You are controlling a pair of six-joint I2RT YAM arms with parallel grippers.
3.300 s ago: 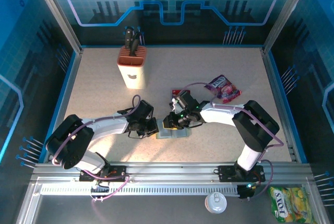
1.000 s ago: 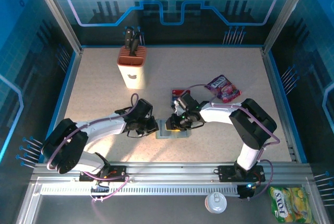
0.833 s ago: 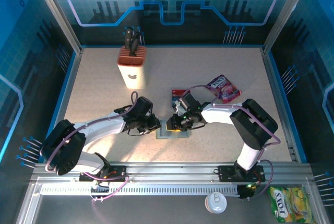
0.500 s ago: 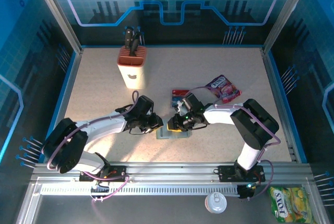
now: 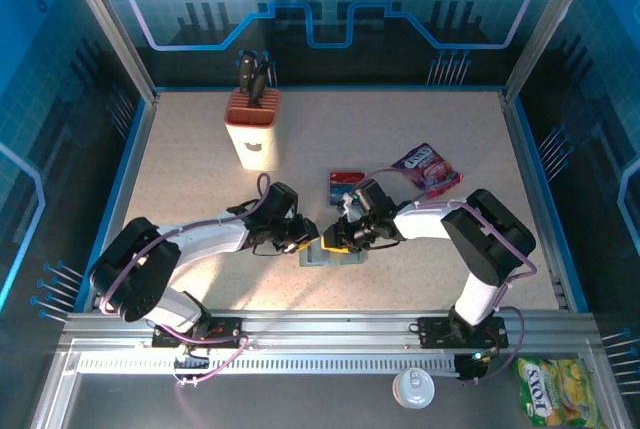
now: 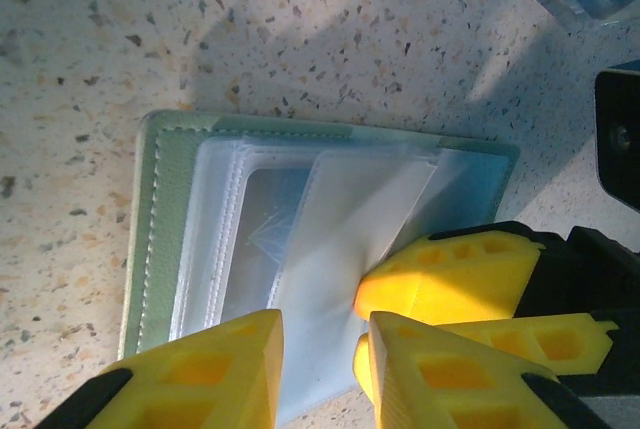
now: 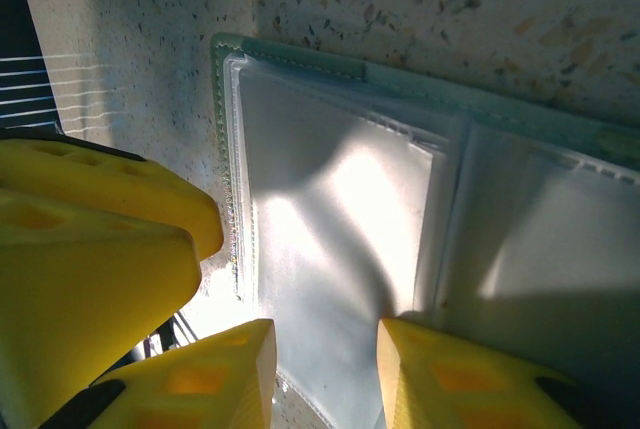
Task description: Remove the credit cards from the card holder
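1. Left gripper (image 6: pixel 322 364): jaws a narrow gap apart, clamping nothing, tips down on the near edge of the clear sleeves of the card holder (image 6: pixel 158 219).
2. Right gripper (image 7: pixel 327 369): jaws likewise slightly parted, gripping nothing, tips pressed onto the sleeves from the opposite side, close to the left tips.
3. One card holder, lying open and flat on the table (image 5: pixel 420 279) between the two grippers.
4. One credit card (image 5: pixel 344 183) seen, flat on the table just beyond the holder.
5. One knife block (image 5: pixel 253 134) and one purple snack packet (image 5: pixel 427 169), both well apart from the holder.
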